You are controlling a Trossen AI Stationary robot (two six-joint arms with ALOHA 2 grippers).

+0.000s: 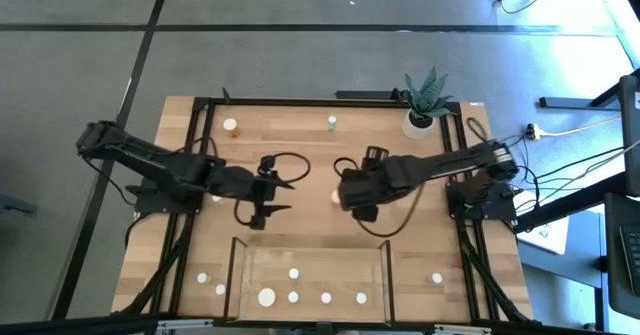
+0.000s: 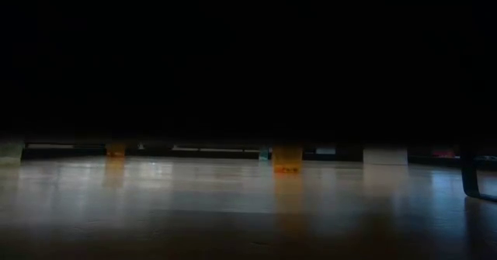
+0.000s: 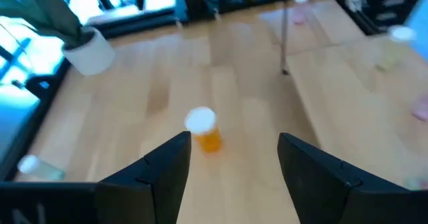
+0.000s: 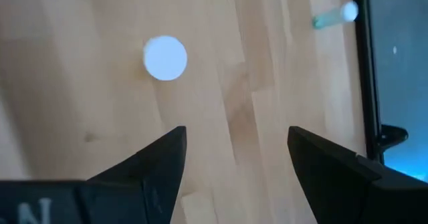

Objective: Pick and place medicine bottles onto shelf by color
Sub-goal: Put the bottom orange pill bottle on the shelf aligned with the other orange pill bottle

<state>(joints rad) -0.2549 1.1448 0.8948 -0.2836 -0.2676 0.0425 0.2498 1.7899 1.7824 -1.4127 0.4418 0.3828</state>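
Tabletop [image 1: 300, 155] of light wood takes up the middle and lower part of the high view, framed by dark bars. Shelf [image 1: 310, 260], a paler board with thin dark frame bars on its short sides, lies along the table's near edge; five white-capped medicine bottles [image 1: 293, 296] stand on it, one cap noticeably wider. More bottles stand off the shelf: two left of it, one right of it, an amber one [image 1: 231, 126] near the far left, a greenish one [image 1: 332, 124] near the far middle. White plant pot [image 1: 418, 123] with a spiky green plant sits at the far right corner. Left arm reaches in from the left, left gripper [image 1: 272, 187] over the table's middle, fingers [image 3: 167, 167] spread apart with nothing between them. Right arm reaches in from the right, right gripper [image 1: 342, 195] just beside a white-capped bottle [image 1: 335, 196] at mid-table; fingers [image 4: 160, 157] parted wide, empty, the cap [image 4: 165, 57] ahead of them, not gripped. Left wrist view shows an amber bottle [image 3: 204, 130] upright on bare table ahead of the fingers, apart from both. Low view mostly dark; an amber bottle [image 2: 286, 160] stands far back.
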